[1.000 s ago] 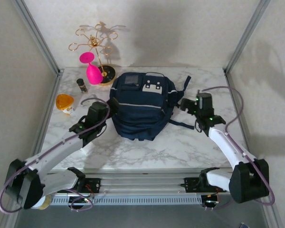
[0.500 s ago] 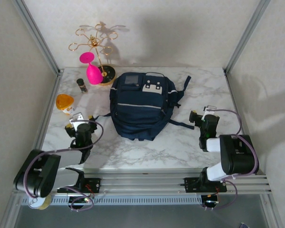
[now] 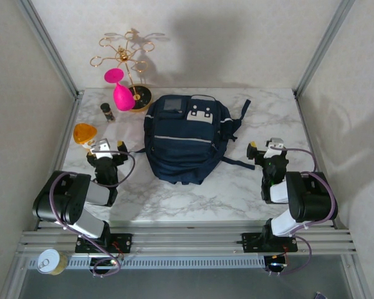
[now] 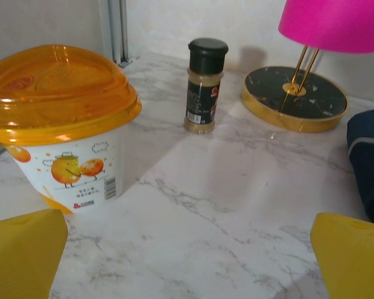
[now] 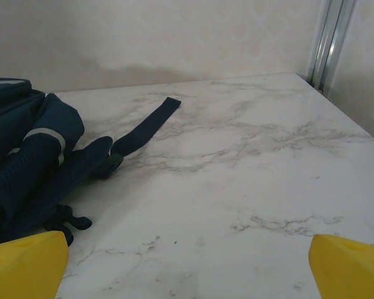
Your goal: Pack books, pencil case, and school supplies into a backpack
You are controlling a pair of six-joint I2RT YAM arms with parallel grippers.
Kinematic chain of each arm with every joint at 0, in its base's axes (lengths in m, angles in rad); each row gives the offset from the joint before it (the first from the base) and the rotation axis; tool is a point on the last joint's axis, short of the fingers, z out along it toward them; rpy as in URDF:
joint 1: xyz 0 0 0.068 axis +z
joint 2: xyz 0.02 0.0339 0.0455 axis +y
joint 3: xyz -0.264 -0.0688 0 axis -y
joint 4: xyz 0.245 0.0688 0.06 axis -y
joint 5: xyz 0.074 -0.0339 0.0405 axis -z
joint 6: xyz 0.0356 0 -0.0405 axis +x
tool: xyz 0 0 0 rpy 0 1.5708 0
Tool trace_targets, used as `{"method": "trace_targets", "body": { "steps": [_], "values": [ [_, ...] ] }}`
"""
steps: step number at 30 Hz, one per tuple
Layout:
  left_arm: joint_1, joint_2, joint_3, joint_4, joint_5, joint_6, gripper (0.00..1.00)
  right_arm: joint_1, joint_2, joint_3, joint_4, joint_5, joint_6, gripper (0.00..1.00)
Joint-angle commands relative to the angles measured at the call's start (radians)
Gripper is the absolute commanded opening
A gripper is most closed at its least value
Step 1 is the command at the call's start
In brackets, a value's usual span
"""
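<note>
- The left hand (image 3: 106, 147) sits low over the near part of the worktop (image 3: 237, 190). Its yellow fingertips (image 4: 25, 255) are spread wide with nothing between them. The right hand (image 3: 266, 148) is the same, fingers apart and empty.
- The backpack (image 3: 186, 138) lies flat between the two hands and touches neither. Its edge is to the right of the left hand, and its body and a loose strap (image 5: 143, 128) lie ahead-left of the right hand.
- The step is hard to judge: packing is either over or not yet begun. The bag looks closed, and I cannot tell what is inside.
- If loading remains, the next move probably calls for opening the main compartment, one hand steadying the fabric.
- Ahead-left of the left hand stands an orange-lidded tub (image 4: 56, 124). A spice jar (image 4: 206, 87) stands farther ahead, and farthest is a gold stand (image 4: 296, 96).
</note>
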Motion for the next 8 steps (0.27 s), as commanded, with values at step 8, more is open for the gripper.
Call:
{"method": "trace_targets", "body": {
  "steps": [8],
  "values": [
    [0.007,-0.003,0.014,0.057,0.036,-0.012,0.99,-0.006,0.006,0.006,0.050,-0.005,-0.014,0.99]
  ]
}}
